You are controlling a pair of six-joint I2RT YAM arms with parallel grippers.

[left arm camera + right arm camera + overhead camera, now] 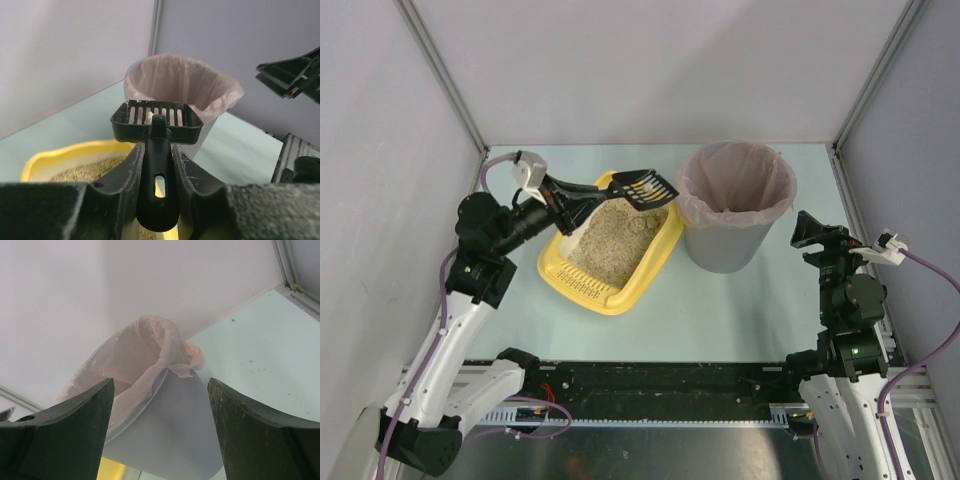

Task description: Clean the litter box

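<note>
The yellow litter box (pixel 660 262) with beige litter sits left of centre; its slotted lip faces the near edge. It also shows in the left wrist view (pixel 65 152). My left gripper (pixel 563 201) is shut on the handle of a black slotted scoop (pixel 645 188), held above the box's far end, level. In the left wrist view the scoop (pixel 157 120) carries a small pale clump (pixel 149 117) and points at the bin. My right gripper (pixel 807 230) is open and empty, just right of the bin, apart from it.
A grey round bin (pixel 728 245) with a pinkish liner (pixel 737 182) stands right of the litter box, nearly touching it. It fills the right wrist view (pixel 175 430) and shows in the left wrist view (pixel 182 82). Grey walls enclose the table on three sides.
</note>
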